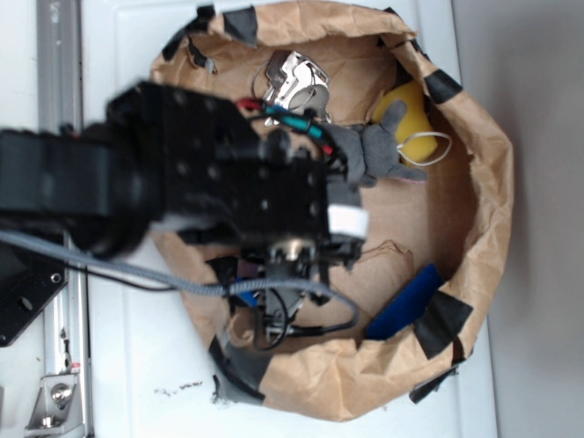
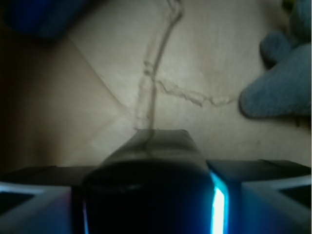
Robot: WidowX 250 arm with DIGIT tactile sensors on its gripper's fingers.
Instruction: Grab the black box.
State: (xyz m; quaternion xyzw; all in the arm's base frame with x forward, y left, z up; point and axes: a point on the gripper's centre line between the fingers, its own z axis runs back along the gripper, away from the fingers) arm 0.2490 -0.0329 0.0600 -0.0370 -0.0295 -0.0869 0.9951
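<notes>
Between the fingers (image 2: pixel 263 170) of your gripper (image 2: pixel 146 187), low in the wrist view, sits the black box (image 2: pixel 146 156). It fills the gap from side to side, with its glossy top running straight ahead. You cannot tell whether the jaws are pressing it or only flanking it. From outside, the arm hides it. The plush (image 2: pixel 282 83) lies near on the right and the blue piece (image 2: pixel 39 19) far left. Bare paper ahead gives you room, with the rim (image 1: pixel 493 182) well apart.

We see a white tabletop (image 1: pixel 137 392) under even light, a metal rail (image 1: pixel 59 82) along its left edge, and a grey wall (image 1: pixel 538 137) at right.
</notes>
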